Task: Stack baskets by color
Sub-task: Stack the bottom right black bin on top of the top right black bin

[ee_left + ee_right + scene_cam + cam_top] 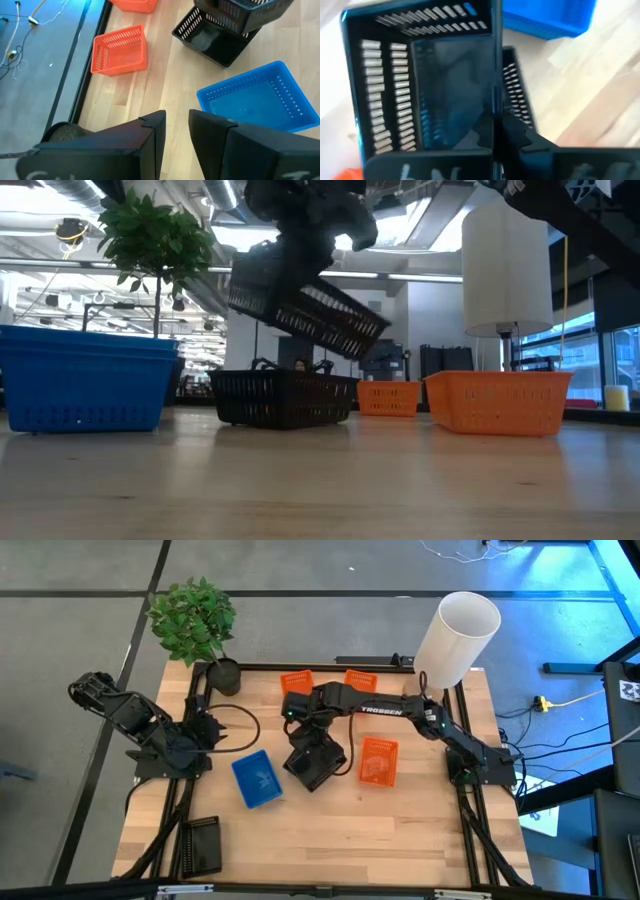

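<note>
Blue basket (85, 378) empty | right fingers (494, 131) grasping tilted black basket (305, 305) | left fingers (155, 135) released

"TROSSEN" in white, on right arm (385, 710)

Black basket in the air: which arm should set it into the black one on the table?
Right. Its claw is shut on the tilted black basket, directly above the other black basket. The left claw is open beside the blue basket.

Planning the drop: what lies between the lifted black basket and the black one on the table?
Nothing. In the low view, open air separates the tilted basket in the right pincer from the black basket below.
</note>
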Controlling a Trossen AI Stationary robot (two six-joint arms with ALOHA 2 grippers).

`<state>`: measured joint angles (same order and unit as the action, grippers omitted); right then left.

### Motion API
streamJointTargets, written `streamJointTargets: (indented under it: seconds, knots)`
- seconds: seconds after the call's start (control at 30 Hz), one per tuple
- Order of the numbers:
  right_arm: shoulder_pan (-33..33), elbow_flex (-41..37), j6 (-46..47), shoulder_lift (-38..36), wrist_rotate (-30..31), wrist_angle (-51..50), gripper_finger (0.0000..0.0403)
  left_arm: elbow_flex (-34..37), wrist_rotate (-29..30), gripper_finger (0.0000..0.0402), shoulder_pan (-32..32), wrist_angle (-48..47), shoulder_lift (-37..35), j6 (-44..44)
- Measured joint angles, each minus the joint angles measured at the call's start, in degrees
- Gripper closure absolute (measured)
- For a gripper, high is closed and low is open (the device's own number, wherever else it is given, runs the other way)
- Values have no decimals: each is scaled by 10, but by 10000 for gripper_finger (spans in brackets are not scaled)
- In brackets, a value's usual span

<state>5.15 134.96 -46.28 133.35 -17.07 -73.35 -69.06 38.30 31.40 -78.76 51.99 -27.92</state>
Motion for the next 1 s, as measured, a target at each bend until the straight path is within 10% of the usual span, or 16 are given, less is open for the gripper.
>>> streamJointTargets:
  seconds: [0.57,1.0]
  knots:
    - [0,0,146,-71,54,-29,400,0,0,325,0,0,0,13]
    - [16,-3,86,-36,49,6,400,0,0,325,0,0,0,15]
